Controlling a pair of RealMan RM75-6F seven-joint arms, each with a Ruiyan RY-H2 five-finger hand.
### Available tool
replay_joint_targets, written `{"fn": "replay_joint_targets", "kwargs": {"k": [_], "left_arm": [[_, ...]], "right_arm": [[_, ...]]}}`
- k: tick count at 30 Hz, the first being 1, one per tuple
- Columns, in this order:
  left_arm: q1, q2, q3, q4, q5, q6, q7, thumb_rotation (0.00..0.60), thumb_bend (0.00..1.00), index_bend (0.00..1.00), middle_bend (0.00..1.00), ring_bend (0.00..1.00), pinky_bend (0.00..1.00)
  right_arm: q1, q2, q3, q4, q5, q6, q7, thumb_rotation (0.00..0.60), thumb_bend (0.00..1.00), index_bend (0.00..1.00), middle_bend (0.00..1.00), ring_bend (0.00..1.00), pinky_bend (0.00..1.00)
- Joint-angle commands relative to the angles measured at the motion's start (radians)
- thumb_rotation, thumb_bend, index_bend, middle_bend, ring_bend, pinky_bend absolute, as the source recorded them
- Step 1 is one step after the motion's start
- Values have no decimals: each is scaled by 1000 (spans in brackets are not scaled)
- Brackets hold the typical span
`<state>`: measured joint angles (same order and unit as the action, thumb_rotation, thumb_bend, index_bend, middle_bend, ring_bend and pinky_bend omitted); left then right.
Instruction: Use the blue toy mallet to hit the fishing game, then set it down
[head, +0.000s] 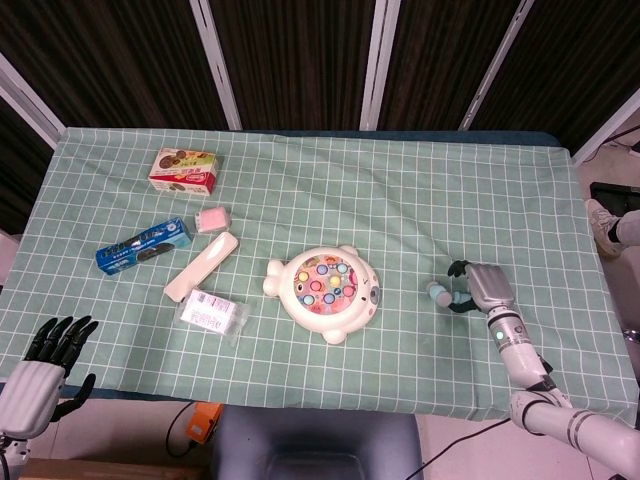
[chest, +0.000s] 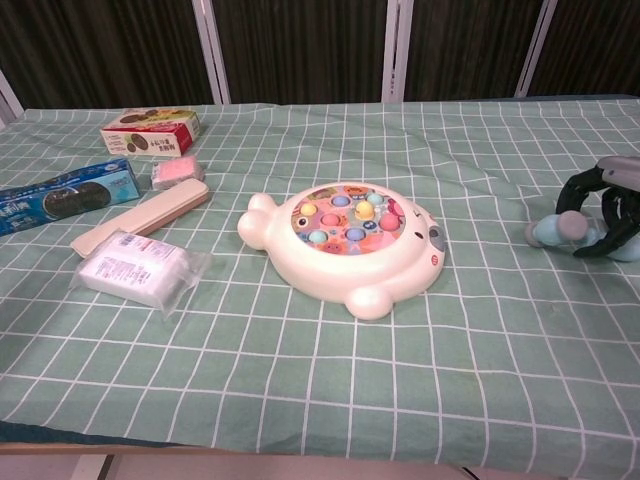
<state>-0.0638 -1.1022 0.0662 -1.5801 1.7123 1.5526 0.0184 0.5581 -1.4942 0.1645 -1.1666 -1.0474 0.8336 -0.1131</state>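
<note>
The blue toy mallet (head: 437, 292) (chest: 552, 231) lies on the green checked cloth at the right side of the table. My right hand (head: 478, 288) (chest: 608, 208) is just to its right, dark fingers arched loosely over the handle end with a gap showing, not clamped on it. The white fish-shaped fishing game (head: 325, 286) (chest: 347, 243) sits mid-table, well left of the mallet. My left hand (head: 42, 368) hangs off the table's front-left corner, fingers spread and holding nothing.
At the left lie a red biscuit box (head: 184, 169), a blue cookie pack (head: 144, 245), a pink block (head: 211, 219), a cream bar (head: 201, 265) and a clear packet (head: 211, 313). The table's right edge is well to the right of my right hand.
</note>
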Motion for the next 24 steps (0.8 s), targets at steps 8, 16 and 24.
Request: {"fn": "replay_joint_targets", "kwargs": {"k": [8,16,24], "left_arm": [[0,0,0,0,0,0,2,600,413,0,75,9,18],[1,-1,0,-1,-2,0,3,600,413,0,75,9,19],[1,-2,0,-1,-1,1,4,600,413,0,75,9,19]], "right_arm": [[-3,-3,8,5,1,2,16,600,311,492,470,648,667],[-1,-5,23,15,9,0,34,600,311,492,469,648,667],[-1,2,29,13,11,-1,42,600,310,492,469,648,667]]}}
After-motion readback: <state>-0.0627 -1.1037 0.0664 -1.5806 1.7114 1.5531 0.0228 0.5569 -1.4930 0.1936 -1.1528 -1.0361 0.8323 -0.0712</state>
